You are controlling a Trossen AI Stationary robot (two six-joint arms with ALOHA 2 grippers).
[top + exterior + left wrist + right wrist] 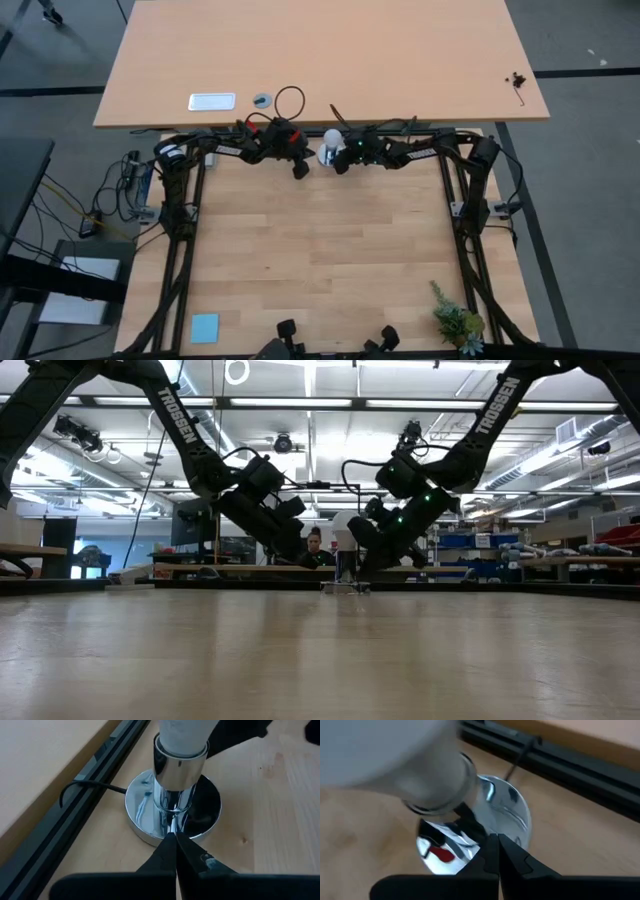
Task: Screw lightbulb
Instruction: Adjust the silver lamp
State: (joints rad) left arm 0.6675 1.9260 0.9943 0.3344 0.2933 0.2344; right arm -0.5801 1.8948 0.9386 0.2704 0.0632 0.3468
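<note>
One lightbulb (331, 139) and one chrome lamp base (172, 807) sit at the far edge of the wooden desk (330, 260), with two arms meeting over them. The bulb is white and rounded, seated upright in the base's shiny collar. The left end effector (299, 169) and the right end effector (341, 165) hang just beside the base, each with fingers pressed together, holding nothing. A black cord (85, 786) trails from the base toward the rail; the near desk lies open.

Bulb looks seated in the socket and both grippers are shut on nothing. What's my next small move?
Probably open the right gripper beside the lightbulb to grasp and twist it: the bulb stands in the chrome socket, and neither the right nor the left gripper holds anything.
</note>
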